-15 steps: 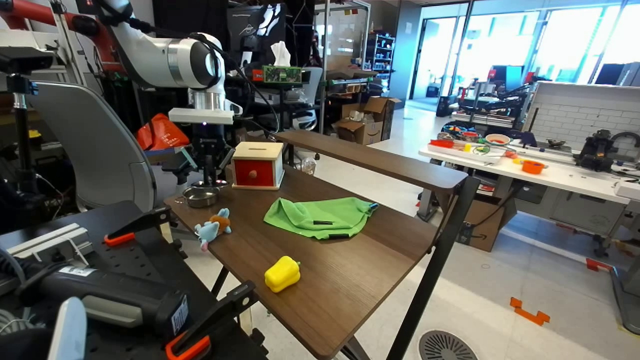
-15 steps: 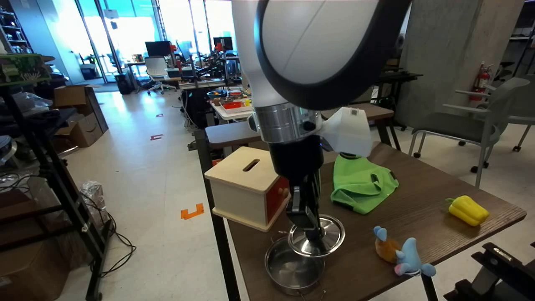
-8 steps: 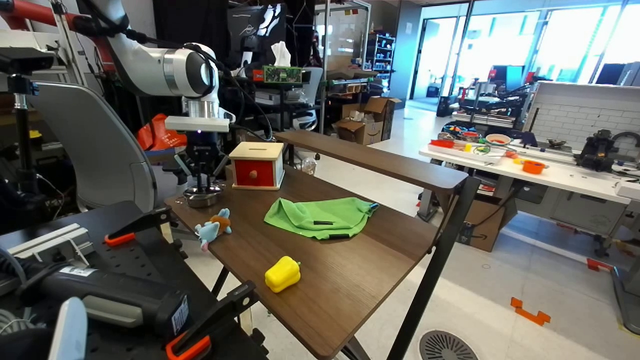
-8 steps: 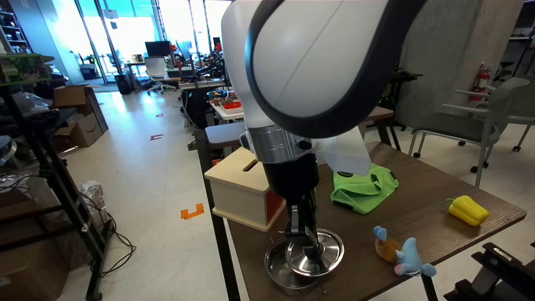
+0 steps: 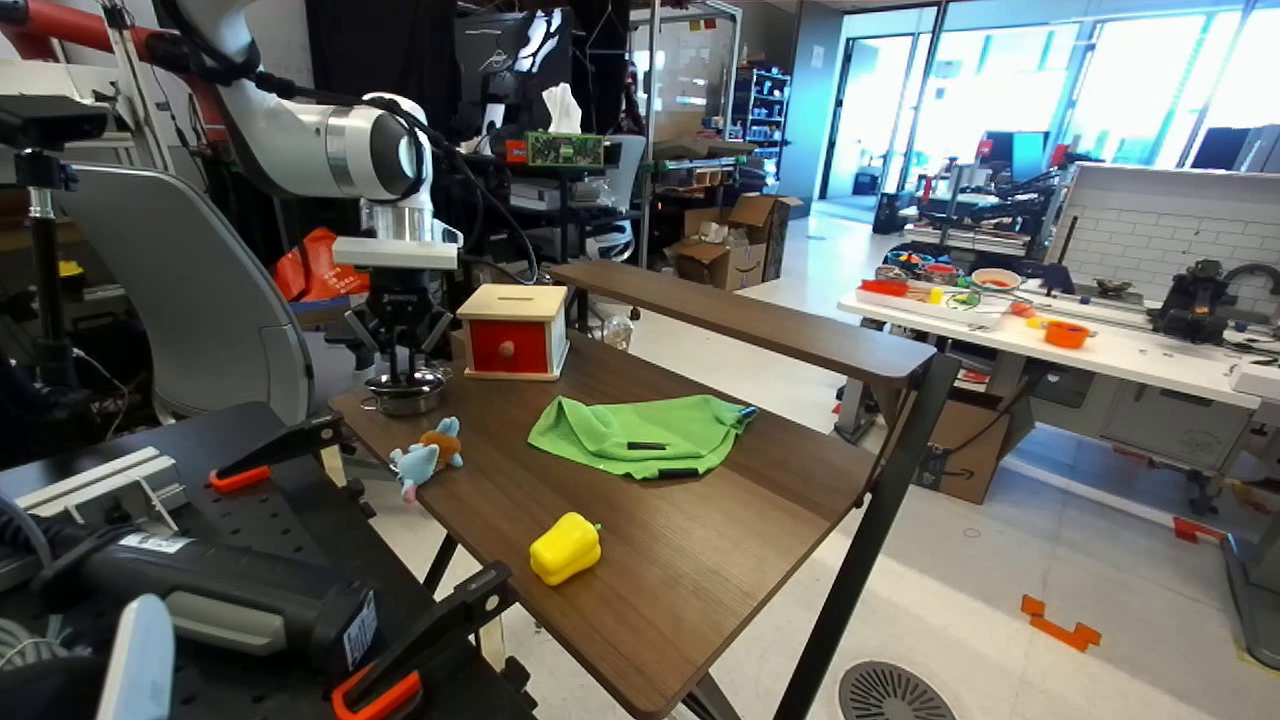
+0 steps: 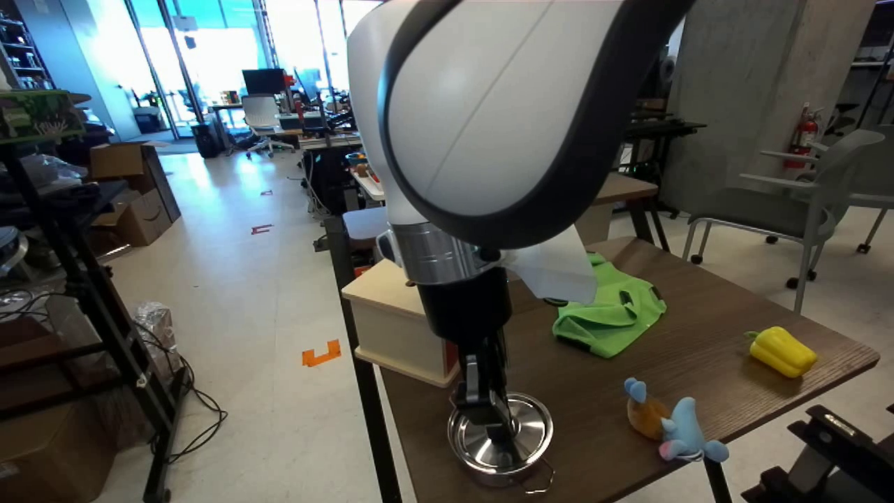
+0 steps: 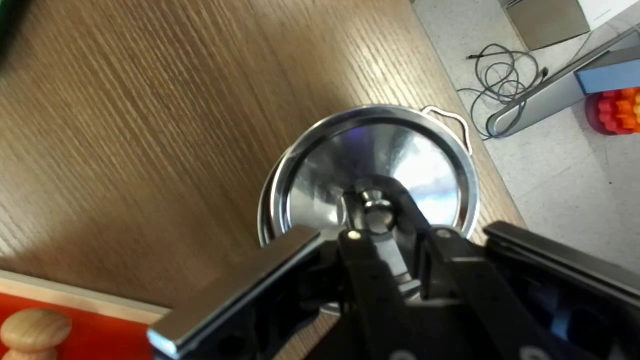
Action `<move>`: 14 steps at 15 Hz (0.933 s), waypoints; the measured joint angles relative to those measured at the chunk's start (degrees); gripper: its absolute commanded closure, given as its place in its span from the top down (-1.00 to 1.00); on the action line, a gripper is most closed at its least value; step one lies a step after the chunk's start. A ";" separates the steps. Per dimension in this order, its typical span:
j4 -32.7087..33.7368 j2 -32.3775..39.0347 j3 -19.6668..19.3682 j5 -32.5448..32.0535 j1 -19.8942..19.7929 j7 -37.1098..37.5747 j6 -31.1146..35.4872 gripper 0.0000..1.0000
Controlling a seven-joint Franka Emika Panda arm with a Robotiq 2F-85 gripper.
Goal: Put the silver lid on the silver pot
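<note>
While gripper (image 7: pixel 377 207) pinches lid (image 7: pixel 374 154), pot (image 5: pixel 410 405) sits beneath.

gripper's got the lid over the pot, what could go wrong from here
The silver lid looks slightly off-centre: the silver pot peeks out on one side in the wrist view, so the lid may settle crooked.
The gripper holds the knob; it might drag the lid along when backing off.
The pot stands close to an edge of the table, so a sideways push might slide it off.
</note>
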 measured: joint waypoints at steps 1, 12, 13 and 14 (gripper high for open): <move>0.05 0.00 0.07 -0.30 0.17 0.00 0.12 -0.90; -1.12 0.32 -0.73 -3.79 0.72 0.14 9.11 -0.90; -1.45 0.33 -0.89 -4.14 0.72 0.14 10.32 -0.90; -1.75 0.32 -1.04 -4.38 0.72 0.14 11.43 -0.13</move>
